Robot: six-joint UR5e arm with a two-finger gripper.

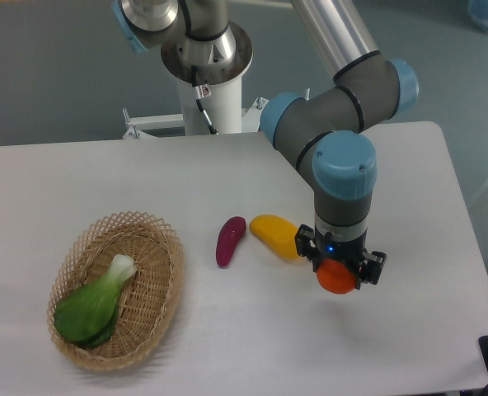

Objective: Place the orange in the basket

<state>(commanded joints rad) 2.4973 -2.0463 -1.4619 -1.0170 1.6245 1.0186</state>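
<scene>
The orange (336, 279) is a small round bright-orange fruit at the right of the table, right under my gripper (340, 266). The gripper points straight down and its dark fingers sit on either side of the orange, closed on it. I cannot tell whether the orange rests on the table or is just above it. The wicker basket (163, 290) lies at the front left, well apart from the gripper. A green leafy vegetable (96, 302) lies inside it.
A yellow mango-like fruit (275, 233) lies just left of the gripper, close to its fingers. A purple oblong vegetable (230, 240) lies between that fruit and the basket. The robot's base (207, 74) stands at the back. The table's right edge is near.
</scene>
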